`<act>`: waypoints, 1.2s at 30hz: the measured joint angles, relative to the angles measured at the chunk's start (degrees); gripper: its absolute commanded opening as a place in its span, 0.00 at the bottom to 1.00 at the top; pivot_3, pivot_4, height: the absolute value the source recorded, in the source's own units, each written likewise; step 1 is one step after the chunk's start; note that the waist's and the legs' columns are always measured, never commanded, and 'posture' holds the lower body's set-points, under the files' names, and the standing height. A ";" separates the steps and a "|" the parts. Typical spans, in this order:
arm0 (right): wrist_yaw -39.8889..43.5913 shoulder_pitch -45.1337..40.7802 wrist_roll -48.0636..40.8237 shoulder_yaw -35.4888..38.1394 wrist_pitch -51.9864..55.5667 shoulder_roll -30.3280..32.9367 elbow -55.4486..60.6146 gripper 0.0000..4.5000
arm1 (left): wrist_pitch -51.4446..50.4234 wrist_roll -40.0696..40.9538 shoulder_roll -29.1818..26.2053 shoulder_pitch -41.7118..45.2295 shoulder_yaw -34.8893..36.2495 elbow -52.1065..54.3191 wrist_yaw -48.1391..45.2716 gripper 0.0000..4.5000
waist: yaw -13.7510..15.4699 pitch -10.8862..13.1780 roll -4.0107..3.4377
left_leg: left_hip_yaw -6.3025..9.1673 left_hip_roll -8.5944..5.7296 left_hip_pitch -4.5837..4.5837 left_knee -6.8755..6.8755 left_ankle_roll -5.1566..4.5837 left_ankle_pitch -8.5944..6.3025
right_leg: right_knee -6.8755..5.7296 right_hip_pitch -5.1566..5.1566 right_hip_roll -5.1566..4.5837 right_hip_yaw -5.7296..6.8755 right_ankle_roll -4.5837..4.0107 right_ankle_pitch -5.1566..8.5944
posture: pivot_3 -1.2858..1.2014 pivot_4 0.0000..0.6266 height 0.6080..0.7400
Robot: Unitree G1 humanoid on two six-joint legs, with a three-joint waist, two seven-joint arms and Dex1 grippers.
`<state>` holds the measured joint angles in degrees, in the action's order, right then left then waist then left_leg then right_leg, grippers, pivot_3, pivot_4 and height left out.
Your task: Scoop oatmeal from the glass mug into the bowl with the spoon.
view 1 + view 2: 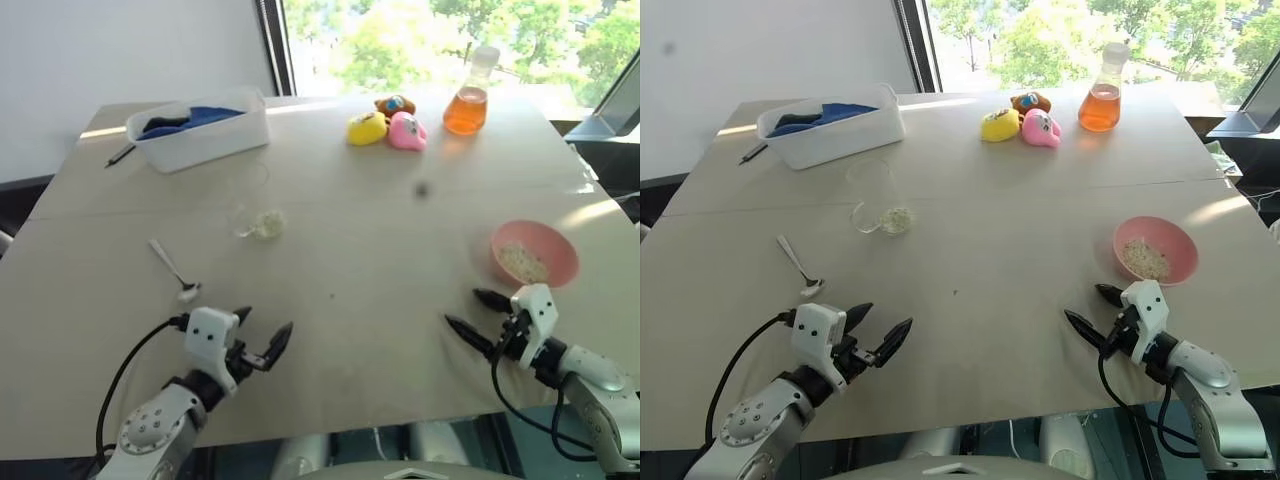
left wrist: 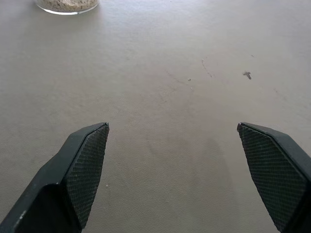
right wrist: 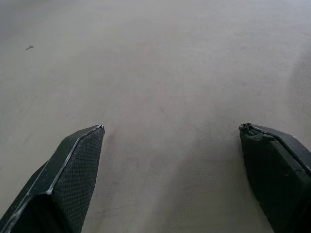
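Both arms hover low over the near edge of the table point(image 1: 330, 330), the left gripper point(image 1: 258, 338) and right gripper point(image 1: 478, 315) each spread wide and holding nothing. The spoon point(image 1: 172, 268) lies flat on the table just beyond the left gripper, untouched, its oval end nearest the robot. Farther back from the spoon stands the glass mug point(image 1: 875, 198), nearly invisible, with a small clump of oatmeal point(image 1: 898, 218) at its base; whether all of those flakes sit inside the glass is hard to say at this range. The bowl point(image 1: 534, 253) rests just beyond the right gripper, well apart from the spoon, and already holds a pale portion of flakes. By the look of it, some transfer is done, yet oatmeal remains at the mug, so picking up the spoon comes first. No brand, label or writing can be read anywhere on the table.
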<state>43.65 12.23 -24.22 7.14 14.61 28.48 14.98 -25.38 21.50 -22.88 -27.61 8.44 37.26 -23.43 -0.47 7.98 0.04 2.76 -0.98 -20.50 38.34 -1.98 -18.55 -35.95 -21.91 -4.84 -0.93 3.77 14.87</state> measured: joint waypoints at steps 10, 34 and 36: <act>4.09 -2.25 0.33 -1.54 -2.34 1.13 -2.58 1.00 | 2.85 -0.73 3.07 -3.91 -0.61 0.12 0.62 0.99 | 0.01 0.01 -0.01 | 0.10 -0.16 -0.25 0.01 0.17 0.10 | -0.01 -0.22 -0.09 0.08 0.10 -0.06 | 0.52 0.24 1.00; 6.98 -11.90 -4.13 -4.97 4.85 2.47 1.99 1.00 | -3.78 -1.51 4.34 9.17 5.13 -2.28 9.64 0.99 | -0.14 0.02 -0.02 | 0.10 -0.26 -0.23 0.15 0.25 0.16 | -0.42 -0.34 0.24 0.21 0.14 -0.07 | 0.52 0.24 1.00; 7.51 -14.73 -5.82 -5.63 7.16 2.99 3.46 1.00 | -9.47 -1.14 3.28 12.23 7.07 -2.27 12.02 0.99 | -0.09 0.06 0.04 | 0.12 -0.29 -0.24 0.16 0.29 0.19 | -0.56 -0.41 0.24 0.23 0.14 -0.07 | 0.52 0.24 1.00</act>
<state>51.17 -2.51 -30.04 1.51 21.77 31.47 18.44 -34.86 20.36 -19.61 -15.38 15.51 34.99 -11.41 -0.57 8.04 0.08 2.88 -1.27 -20.74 38.50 -1.69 -18.36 -36.51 -22.32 -4.60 -0.70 3.91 14.80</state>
